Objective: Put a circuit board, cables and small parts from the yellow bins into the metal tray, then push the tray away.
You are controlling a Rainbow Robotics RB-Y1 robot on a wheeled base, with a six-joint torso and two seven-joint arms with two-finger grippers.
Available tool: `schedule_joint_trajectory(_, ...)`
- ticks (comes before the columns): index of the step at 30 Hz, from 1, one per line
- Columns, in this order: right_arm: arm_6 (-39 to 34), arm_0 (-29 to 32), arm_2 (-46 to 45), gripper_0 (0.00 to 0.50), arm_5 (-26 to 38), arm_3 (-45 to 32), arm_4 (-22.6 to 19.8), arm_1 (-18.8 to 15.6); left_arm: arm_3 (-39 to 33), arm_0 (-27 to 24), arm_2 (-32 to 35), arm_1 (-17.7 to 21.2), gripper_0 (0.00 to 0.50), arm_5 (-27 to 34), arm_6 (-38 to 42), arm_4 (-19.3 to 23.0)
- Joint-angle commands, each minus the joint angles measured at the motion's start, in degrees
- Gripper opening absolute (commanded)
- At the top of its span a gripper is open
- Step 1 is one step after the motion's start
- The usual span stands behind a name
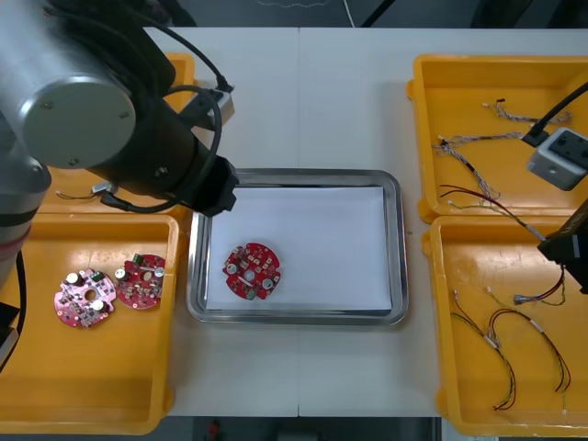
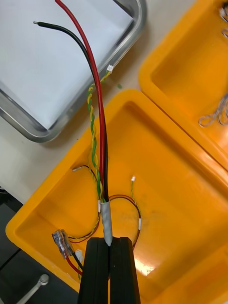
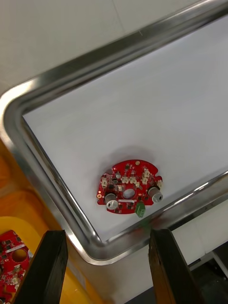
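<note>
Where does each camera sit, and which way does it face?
Front view: above the arms, steeply down at the light table; both arms show.
Left wrist view: from that wrist, at the shiny metal tray past the open left gripper.
Right wrist view: from that wrist, at a yellow bin; right gripper shut on a red, black and yellow cable bundle.
Shared: round red circuit board, in front and left wrist views.

Right claw [image 2: 110, 242] pinches a cable bundle [image 2: 106, 218] above a yellow bin [image 2: 180, 199].

Bright, even overhead light, soft shadow round the circuit board [image 3: 127, 187], glints along the metal tray [image 1: 294, 318] rim, front view's lower centre.
</note>
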Motion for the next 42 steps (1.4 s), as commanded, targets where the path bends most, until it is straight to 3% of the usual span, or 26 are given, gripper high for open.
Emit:
schedule_joint_trajectory(1,2.7,-7.2,7.5,0.000,0.2,-1.9,-0.4,-2.3,-2.2,-1.4,5.5,3.0,0.500,0.5,3.9,1.0)
schedule_joint_trajectory(8,3.4,-16.1,19.8,0.000,0.2,-2.8,1.4,-1.0,0.0,-1.4,10.1,7.0,0.500,0.5,3.9,1.1)
schedule_joint_trajectory(15,5.3,-22.5,29.7,0.000,0.1,-2.2,6.0,4.7,4.0,-1.5,15.2,11.7,0.500,0.5,2.4,1.2)
schedule_joint_trajectory(20,7.3,-24.0,33.9,0.000,-0.2,-2.1,9.5,7.1,7.3,-1.4,17.3,13.9,0.500,0.5,-1.2,0.4)
schedule_joint_trajectory(34,23.9,-27.1,45.7,0.000,-0.3,6.0,24.5,17.3,20.0,-2.3,20.6,16.7,0.500,0.5,-15.1,-4.3)
schedule_joint_trajectory(42,30.1,-27.0,48.9,0.000,-2.5,14.0,28.4,21.8,26.6,-4.2,20.6,16.7,0.500,-0.3,-27.3,-5.8)
